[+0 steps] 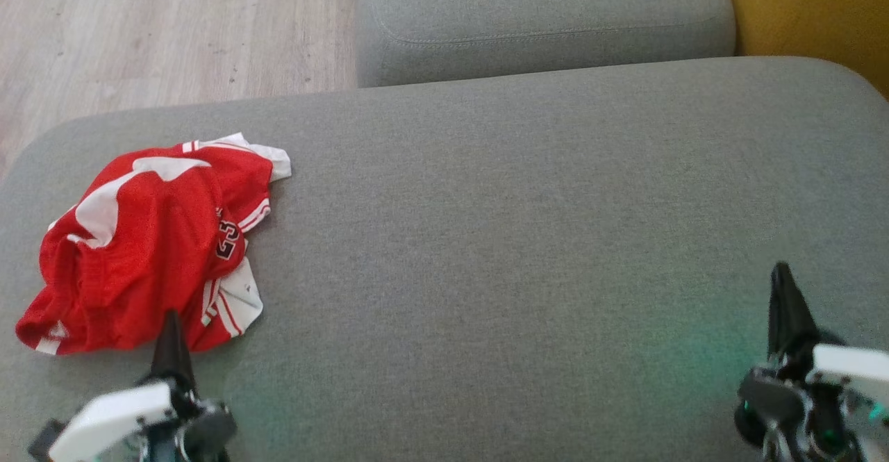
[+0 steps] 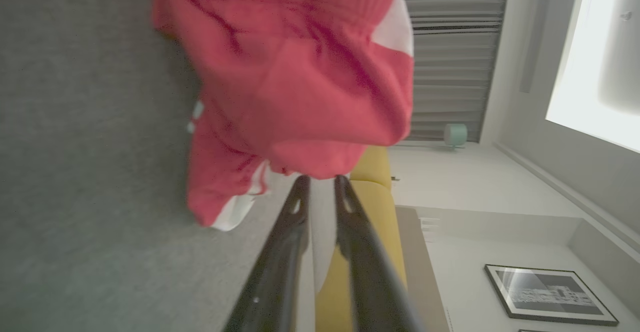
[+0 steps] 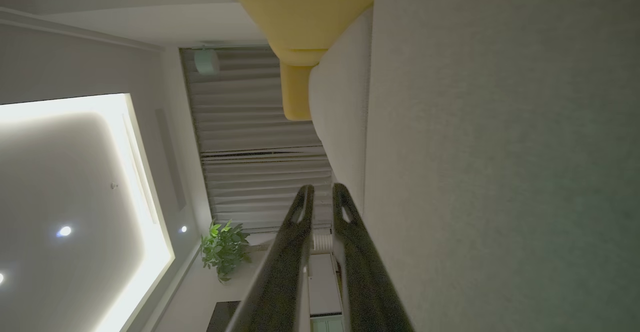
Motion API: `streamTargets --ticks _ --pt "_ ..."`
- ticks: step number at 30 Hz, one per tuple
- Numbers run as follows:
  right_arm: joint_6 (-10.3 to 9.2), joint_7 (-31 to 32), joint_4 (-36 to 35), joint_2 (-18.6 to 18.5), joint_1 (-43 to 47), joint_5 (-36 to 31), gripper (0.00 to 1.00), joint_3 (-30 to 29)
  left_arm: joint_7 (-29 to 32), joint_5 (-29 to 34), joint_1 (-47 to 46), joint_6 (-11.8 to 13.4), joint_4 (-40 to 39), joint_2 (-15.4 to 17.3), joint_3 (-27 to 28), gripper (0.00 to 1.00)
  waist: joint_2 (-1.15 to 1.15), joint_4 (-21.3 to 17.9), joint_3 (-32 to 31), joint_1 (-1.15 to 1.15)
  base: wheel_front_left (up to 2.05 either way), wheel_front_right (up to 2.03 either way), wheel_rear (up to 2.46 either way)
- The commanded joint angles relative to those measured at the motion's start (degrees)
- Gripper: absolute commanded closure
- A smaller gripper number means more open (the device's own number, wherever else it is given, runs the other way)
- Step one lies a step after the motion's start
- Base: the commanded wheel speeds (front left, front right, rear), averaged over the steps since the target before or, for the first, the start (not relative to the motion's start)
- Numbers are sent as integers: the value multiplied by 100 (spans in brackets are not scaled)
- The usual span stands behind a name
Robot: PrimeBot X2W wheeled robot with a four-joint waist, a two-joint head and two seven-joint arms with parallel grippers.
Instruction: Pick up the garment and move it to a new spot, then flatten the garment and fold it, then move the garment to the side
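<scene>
On the grey cushion (image 1: 528, 191), at its left end, the garment (image 1: 153, 240) lies crumpled: red with white trim, a dark number partly showing. The cushion's middle and right end are bare (room enough for a new spot). At the cushion's near-left edge the left gripper (image 1: 171, 319) has its fingers pressed almost together, holding nothing, with the tips at the garment's near edge. At the cushion's near-right edge the right gripper (image 1: 782, 274) is likewise pressed together and empty, well apart from the garment.

Step in hand, as judged: the pick-up, not yet begun. Recommended: spread the left fingers before going in, take a raised fold rather than a flat edge, pinch cloth and not the cushion's cover, and lift clear before carrying.

The head view gives the heap's whole outline and the free room on the cushion. The left wrist view adds how close the tips stand to the cloth. Contact cannot be settled.
</scene>
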Motion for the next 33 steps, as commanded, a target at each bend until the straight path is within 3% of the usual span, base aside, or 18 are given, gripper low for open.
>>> streamTargets --ticks 1,13,33 --pt "0 -1 123 9 56 0 0 10 -2 2 51 0 113 -5 -21 0 0 0 0 0 0 0 0" --pt "0 -161 249 -4 159 -262 0 223 -161 238 169 -3 239 -13 -148 0 0 -2 -44 0 0 0 0" --pt "-1 -499 -12 6 209 -1809 0 518 -497 1892 276 136 -239 -5 -295 0 0 -3 -145 0 0 0 0"
